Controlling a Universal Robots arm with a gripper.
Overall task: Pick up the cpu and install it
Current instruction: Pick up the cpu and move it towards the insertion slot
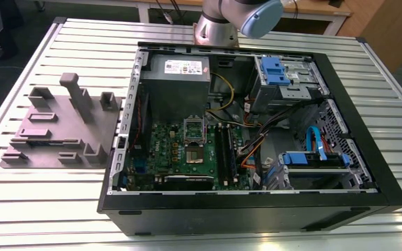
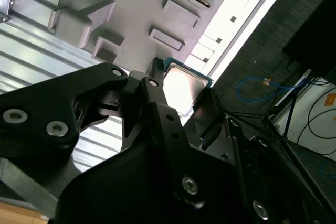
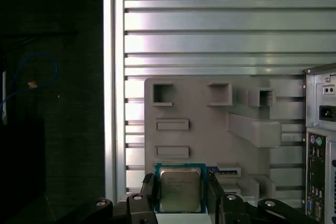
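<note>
Looking down past the arm's wrist in the first wrist view, I see the claw [image 3: 180,195] clamped on the cpu [image 3: 180,190]. A black finger [image 3: 148,187] presses on one edge of the chip and the other finger presses on the opposite edge. The chip's silvery metal top faces the camera, ringed by a thin green-blue rim. The second wrist view shows the same grip from the side: the cpu [image 2: 185,83] sits right at the fingertips, its shiny face catching the light.

The chip hangs in the air above the grey stepped block [image 3: 210,129], clear of its pockets and posts. That block lies flat on the slatted metal worktop [image 3: 210,24], just beside the open computer case [image 3: 320,140].

In the exterior view the arm [image 1: 250,18] shows above the case's far edge. The block [image 1: 61,130] lies to the exterior view's left of the case [image 1: 257,201], whose green motherboard [image 1: 180,151] is exposed.
</note>
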